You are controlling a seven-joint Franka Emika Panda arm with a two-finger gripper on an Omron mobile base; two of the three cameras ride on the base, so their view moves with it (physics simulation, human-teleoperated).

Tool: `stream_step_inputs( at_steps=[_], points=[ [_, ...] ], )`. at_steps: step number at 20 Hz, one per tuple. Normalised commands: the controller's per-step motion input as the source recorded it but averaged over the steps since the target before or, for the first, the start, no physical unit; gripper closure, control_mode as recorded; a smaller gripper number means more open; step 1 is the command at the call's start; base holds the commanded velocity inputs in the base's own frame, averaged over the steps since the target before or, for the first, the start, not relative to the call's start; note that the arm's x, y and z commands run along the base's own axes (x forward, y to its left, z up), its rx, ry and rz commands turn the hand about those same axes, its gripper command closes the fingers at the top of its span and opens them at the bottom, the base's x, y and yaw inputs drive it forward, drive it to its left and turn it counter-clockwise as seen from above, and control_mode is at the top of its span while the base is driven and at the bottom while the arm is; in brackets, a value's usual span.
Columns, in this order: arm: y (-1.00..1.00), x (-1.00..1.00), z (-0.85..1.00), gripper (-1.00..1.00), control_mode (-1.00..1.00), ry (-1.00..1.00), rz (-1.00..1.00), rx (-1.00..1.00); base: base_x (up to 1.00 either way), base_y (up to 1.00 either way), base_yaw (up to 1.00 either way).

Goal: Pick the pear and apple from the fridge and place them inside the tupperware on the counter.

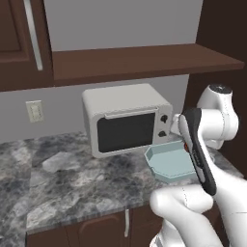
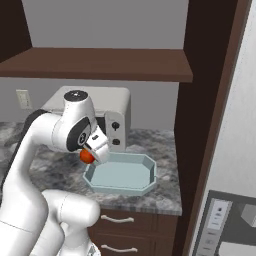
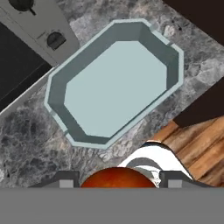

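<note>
My gripper [image 2: 94,151] is shut on the apple [image 2: 87,157], a small red-orange ball that also peeks out beside the arm [image 1: 185,146]. In the hand view the apple [image 3: 117,177] sits between the two dark fingertips [image 3: 65,180]. The gripper hangs well above the counter [image 2: 155,145], over the left near rim of the tupperware [image 2: 120,175]. This pale blue octagonal tray [image 3: 113,85] has nothing in it and lies in front of the microwave, partly hidden by my arm in the left base view [image 1: 166,164]. The fridge [image 2: 235,150] stands at the far right. The pear is out of view.
A white microwave [image 1: 126,118] stands on the grey marbled counter [image 1: 72,178] right behind the tray. A brown shelf [image 1: 140,60] runs above it. A dark wooden panel [image 2: 200,125] separates counter and fridge. Drawers with silver handles [image 2: 117,218] lie below.
</note>
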Motion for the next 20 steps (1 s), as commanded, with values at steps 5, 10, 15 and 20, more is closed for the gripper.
stream_step_inputs(
  at_steps=[5, 10, 15, 20],
  points=[
    [-0.01, 0.33, -0.48, 1.00, -1.00, 0.01, 0.33, 0.00, 0.00, 0.00, 0.00],
    [-0.08, 0.34, -0.52, 1.00, -1.00, 0.00, 0.05, 0.00, 0.00, 0.00, 0.00],
    [-0.11, 0.53, -0.51, 1.00, -1.00, 0.00, 0.00, 0.00, 0.00, 0.00, 0.00],
    [-0.14, 0.57, -0.57, 1.00, -1.00, 0.00, 0.00, -0.01, 0.00, 0.00, 0.00]
  ],
)
